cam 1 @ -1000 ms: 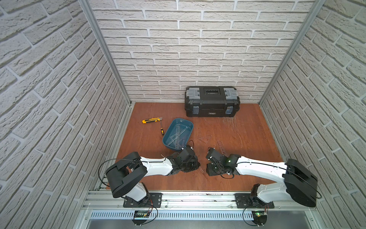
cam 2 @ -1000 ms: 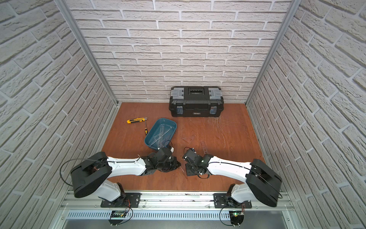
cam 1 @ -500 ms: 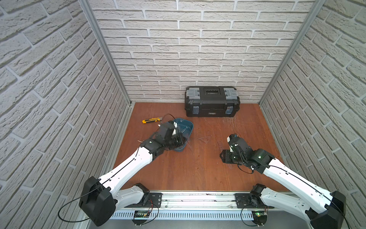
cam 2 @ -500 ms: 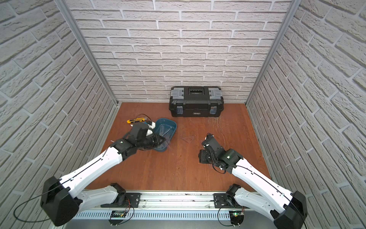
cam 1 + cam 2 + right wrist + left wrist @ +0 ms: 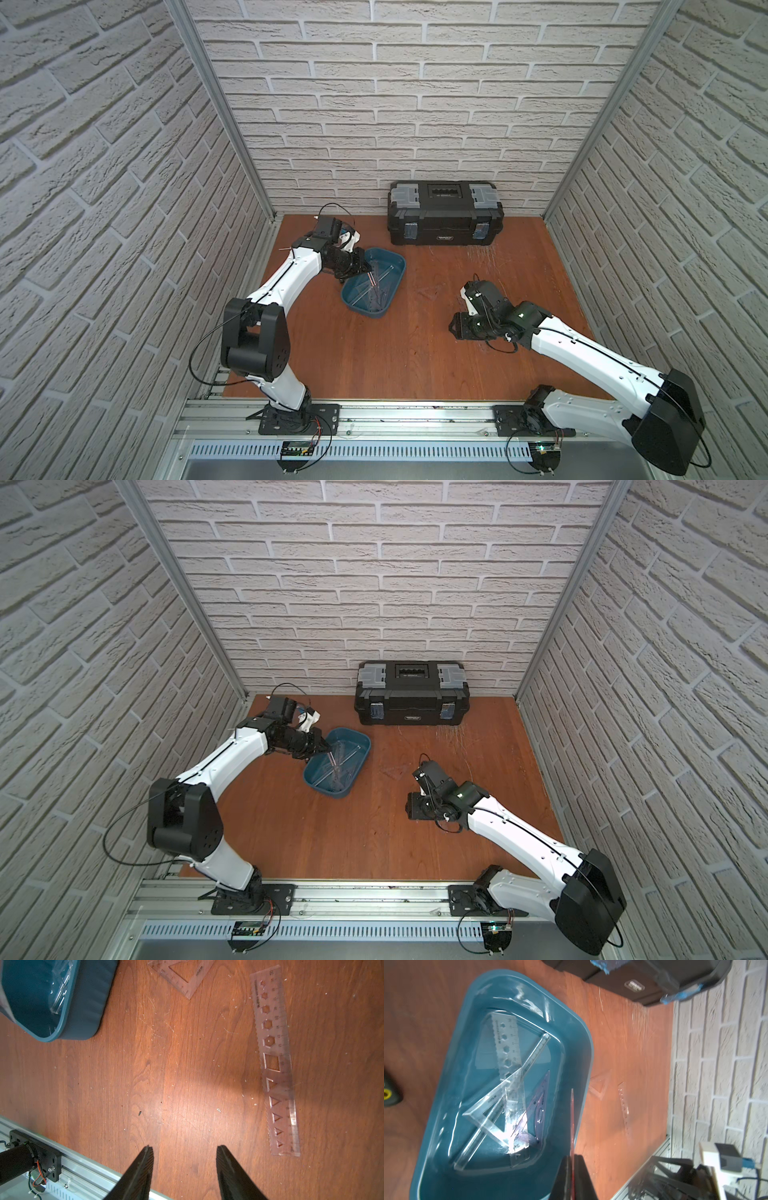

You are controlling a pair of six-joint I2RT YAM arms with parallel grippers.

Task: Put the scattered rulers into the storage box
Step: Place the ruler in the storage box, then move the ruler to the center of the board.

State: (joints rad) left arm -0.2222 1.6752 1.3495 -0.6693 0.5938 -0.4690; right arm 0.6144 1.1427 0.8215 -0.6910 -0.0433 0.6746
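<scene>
We see the left gripper [image 5: 572, 1160] closed on a thin reddish ruler [image 5: 572, 1122]. The ruler shows only its edge and reaches over the storage box [image 5: 577, 1047]. Inside the box several rulers [image 5: 508, 1103] lie in a pile, most of them clear and one a purplish set square [image 5: 538, 1103]. The right gripper [image 5: 184, 1147] has its jaws apart with nothing between them, over the bare wooden table [image 5: 166, 1076]. Two pieces lie on the table outside the box: a clear set square [image 5: 192, 989] and a long stencil ruler [image 5: 274, 1059]. The black toolbox [image 5: 444, 218] stands at the back wall.
</scene>
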